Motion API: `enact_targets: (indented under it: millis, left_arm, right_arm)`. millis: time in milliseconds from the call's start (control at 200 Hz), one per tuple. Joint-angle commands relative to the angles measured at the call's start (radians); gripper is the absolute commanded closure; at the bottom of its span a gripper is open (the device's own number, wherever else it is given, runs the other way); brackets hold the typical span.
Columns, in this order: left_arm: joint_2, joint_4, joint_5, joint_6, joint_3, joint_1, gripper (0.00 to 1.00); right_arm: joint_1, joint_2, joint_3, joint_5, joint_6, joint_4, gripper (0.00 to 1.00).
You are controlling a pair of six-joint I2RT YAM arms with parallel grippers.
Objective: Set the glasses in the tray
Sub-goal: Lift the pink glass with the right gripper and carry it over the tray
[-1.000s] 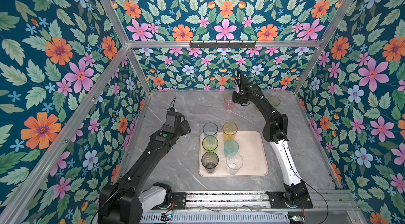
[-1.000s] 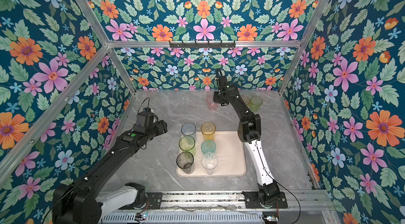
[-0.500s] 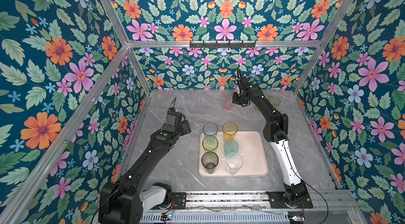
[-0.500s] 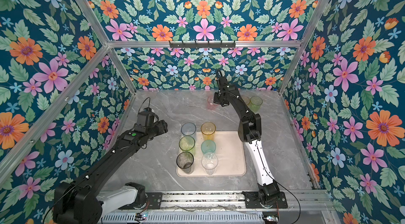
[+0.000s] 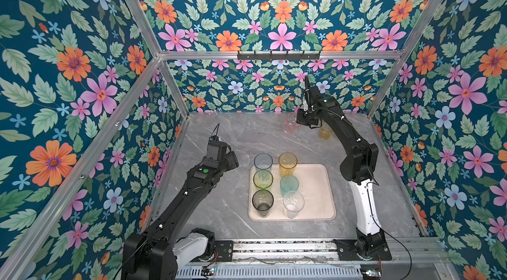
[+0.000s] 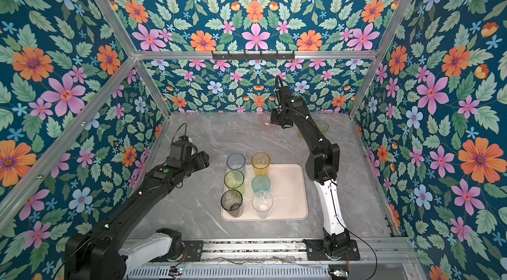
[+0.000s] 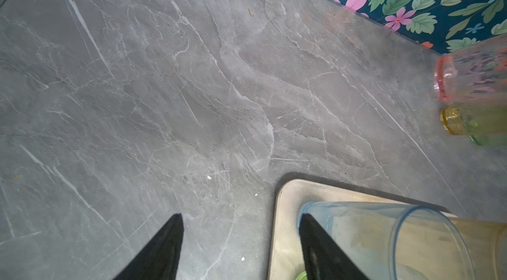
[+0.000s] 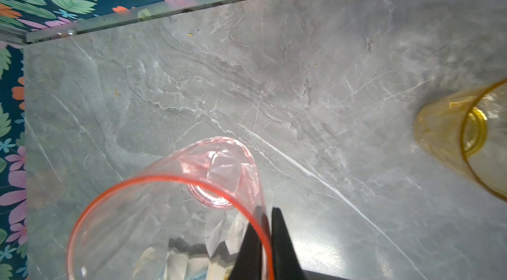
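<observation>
The cream tray (image 5: 315,191) holds several glasses: blue-grey (image 5: 262,161), amber (image 5: 287,160), yellow-green (image 5: 262,179), teal (image 5: 289,182), smoky dark (image 5: 262,200) and clear (image 5: 293,201). Near the back wall stand a pink glass (image 5: 290,124), a short amber one (image 5: 325,132) and a green one (image 6: 321,127). My right gripper (image 8: 267,218) is shut on the pink glass (image 8: 219,160) at its rim, with one finger inside and one outside. My left gripper (image 7: 240,217) hangs open and holds nothing, just left of the tray's far-left corner (image 7: 285,210), beside the blue-grey glass (image 7: 384,237).
Grey marble tabletop (image 5: 233,133) boxed in by floral walls and aluminium posts on the left, back and right. The right arm's elbow (image 5: 358,160) stands over the table just right of the tray. A metal rail (image 5: 274,247) runs along the front edge.
The right wrist and the pink glass have shifted slightly toward the back right. The left arm has not moved.
</observation>
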Motion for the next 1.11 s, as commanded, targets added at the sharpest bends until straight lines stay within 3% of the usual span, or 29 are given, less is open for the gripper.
enact_targets:
  millis: [0, 460, 865, 1100]
  left_arm:
    - [-0.008, 0.025, -0.002, 0.009, -0.010, 0.001, 0.30]
    - [-0.011, 0.068, 0.004, 0.014, -0.013, 0.001, 0.30]
    - [0.035, 0.076, 0.016, 0.030, 0.015, 0.001, 0.30]
    - [0.043, 0.077, 0.019, 0.031, 0.021, 0.001, 0.30]
  right_arm:
    - [-0.001, -0.059, -0.033, -0.012, -0.022, -0.038, 1.00]
    - [0.002, -0.441, -0.449, -0.045, -0.027, 0.035, 1.00]
    - [0.027, -0.729, -0.806, 0.018, -0.015, 0.099, 1.00]
    - [0.067, -0.833, -0.936, 0.063, -0.004, 0.103, 1.00]
